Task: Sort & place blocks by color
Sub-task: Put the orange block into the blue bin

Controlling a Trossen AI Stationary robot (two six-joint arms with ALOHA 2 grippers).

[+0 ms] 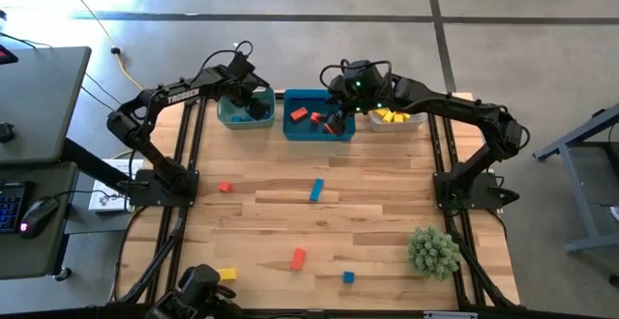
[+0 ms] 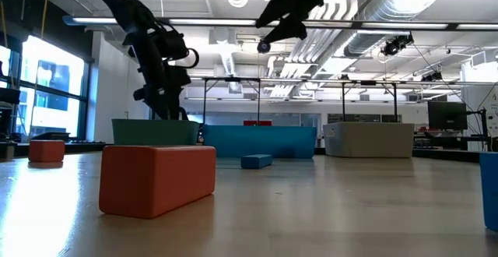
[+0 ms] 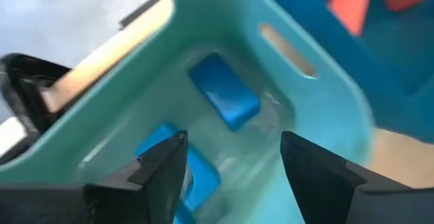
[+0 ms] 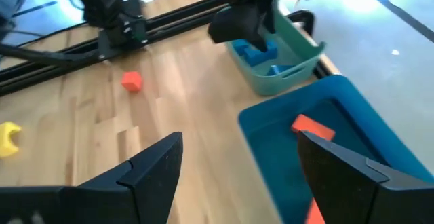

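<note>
Left gripper [image 3: 230,173] spread, empty over teal bin [image 1: 232,118]; right gripper [image 4: 241,176] spread over blue bin [image 1: 319,130]. Next: lift clear before fetching loose blocks [image 1: 316,190].

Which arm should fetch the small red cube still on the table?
Left. The red cube lies on the left half, nearer the left claw, open and empty over the teal bin.

I see a pale, smooth wooden desk [image 1: 368,222], a glossy plastic teal bin [image 3: 319,81], and matt blocks [image 2: 158,177].
</note>
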